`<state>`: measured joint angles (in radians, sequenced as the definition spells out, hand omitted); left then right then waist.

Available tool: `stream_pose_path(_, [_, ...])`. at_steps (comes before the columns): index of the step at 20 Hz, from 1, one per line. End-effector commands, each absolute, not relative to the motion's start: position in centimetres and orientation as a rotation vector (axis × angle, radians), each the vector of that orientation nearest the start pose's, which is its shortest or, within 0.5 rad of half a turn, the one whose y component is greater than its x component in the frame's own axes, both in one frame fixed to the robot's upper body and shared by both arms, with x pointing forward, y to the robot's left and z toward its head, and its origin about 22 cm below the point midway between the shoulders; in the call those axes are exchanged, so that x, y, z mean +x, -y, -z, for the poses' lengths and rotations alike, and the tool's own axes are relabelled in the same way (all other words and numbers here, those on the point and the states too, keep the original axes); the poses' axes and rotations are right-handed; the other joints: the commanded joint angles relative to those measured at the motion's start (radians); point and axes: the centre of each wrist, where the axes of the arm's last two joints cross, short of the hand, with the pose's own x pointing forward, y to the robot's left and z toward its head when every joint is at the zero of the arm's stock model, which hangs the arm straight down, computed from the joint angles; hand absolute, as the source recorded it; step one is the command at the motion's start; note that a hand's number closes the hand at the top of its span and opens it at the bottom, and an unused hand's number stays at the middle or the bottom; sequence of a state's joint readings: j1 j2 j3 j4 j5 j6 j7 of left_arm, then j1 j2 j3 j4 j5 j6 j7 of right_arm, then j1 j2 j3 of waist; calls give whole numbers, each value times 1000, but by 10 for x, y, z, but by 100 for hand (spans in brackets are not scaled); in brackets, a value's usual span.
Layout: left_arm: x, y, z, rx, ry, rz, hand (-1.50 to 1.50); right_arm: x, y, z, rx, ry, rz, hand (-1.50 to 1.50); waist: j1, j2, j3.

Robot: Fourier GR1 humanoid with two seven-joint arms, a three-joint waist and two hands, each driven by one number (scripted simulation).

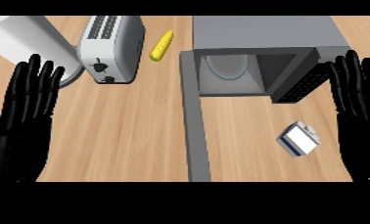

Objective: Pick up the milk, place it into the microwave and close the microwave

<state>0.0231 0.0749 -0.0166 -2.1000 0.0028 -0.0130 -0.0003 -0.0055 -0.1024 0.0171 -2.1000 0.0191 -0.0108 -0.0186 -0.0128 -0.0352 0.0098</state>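
Milk carton (298, 139) lies on the counter (130, 130) toward its right edge, in front of the open microwave (253, 66), long axis diagonal. My right hand (350, 91) is nearer, carton down-left of its fingers. Left hand (27, 100) rests at left edge. Both hands have straight fingers, holding nothing.

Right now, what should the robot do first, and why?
Probably move the right hand down toward the milk to grasp it. Both hands are open and hold nothing, the milk lies on the counter in front of the microwave, nearer the right hand, and the microwave door stands open.
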Motion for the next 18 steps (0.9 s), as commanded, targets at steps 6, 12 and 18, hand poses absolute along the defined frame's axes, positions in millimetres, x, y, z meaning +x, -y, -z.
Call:
stream_pose_path(6, [209, -268, -130, 63, 2101, 155, -150, 154, 314, -110, 46, 2106, -186, -150, -2, 32, -9])
stream_pose_path(12, [204, -207, -93, -104, 1924, -29, -150, 125, 334, -71, 197, 1944, -169, -150, -7, 33, -9])
stream_pose_path(18, [177, -172, -73, -96, 1936, -9, -150, 106, 370, -59, 137, 1903, -164, -150, 8, 33, -10])
